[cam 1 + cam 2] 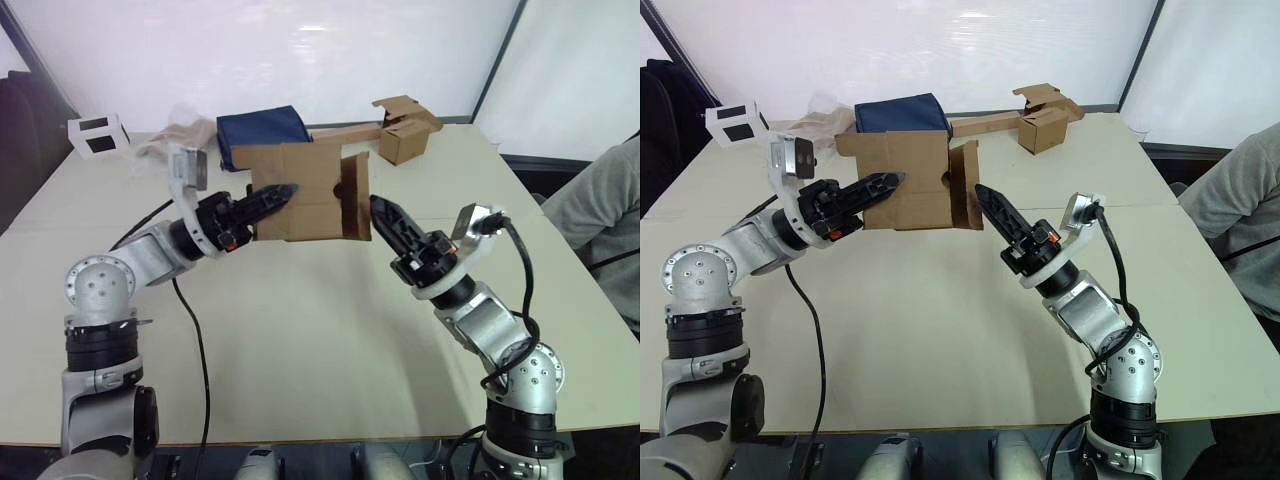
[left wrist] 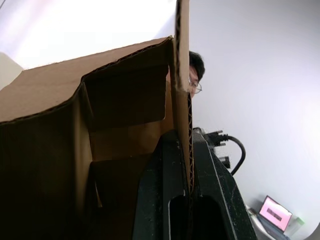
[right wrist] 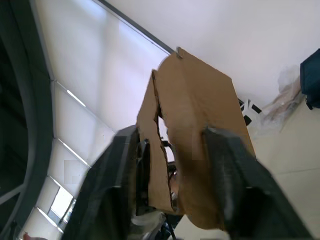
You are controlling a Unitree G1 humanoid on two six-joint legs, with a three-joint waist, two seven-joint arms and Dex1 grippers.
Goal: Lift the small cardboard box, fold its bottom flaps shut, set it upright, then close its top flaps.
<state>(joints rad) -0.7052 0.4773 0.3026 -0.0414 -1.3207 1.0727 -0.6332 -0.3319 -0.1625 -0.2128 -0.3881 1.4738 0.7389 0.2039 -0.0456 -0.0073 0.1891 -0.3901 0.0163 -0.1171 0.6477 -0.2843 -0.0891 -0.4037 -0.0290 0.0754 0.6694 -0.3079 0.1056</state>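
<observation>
The left gripper (image 1: 283, 191) pinches a wall of the box (image 1: 310, 190): in the left wrist view its two black fingers (image 2: 215, 200) press together on either side of a thin corrugated edge. The right gripper (image 1: 378, 207) reaches up to the box's right end, and in the right wrist view its fingers (image 3: 235, 190) stand spread, with a flap (image 3: 200, 145) rising in the gap between them. Whether they touch the cardboard cannot be told.

The box hangs clear above the middle of the table (image 1: 330, 340), held between the two arms with its ends facing left and right. No print, label or writing shows on it. The flaps at its right end (image 1: 352, 195) stand open, edge-on and dark inside, so their number cannot be counted; those at the left end are partly covered by the left gripper.

One more brown box (image 1: 404, 140) sits at the far right of the table, joined to a long cardboard strip (image 1: 345, 131). A folded blue cloth (image 1: 262, 130) and some crumpled clear plastic (image 1: 180, 135) lie far behind the held box. A small white block (image 1: 98, 135) with dark squares on its faces stands at the far left. A person in a grey sleeve (image 1: 595, 220) is cut off by the right edge.
</observation>
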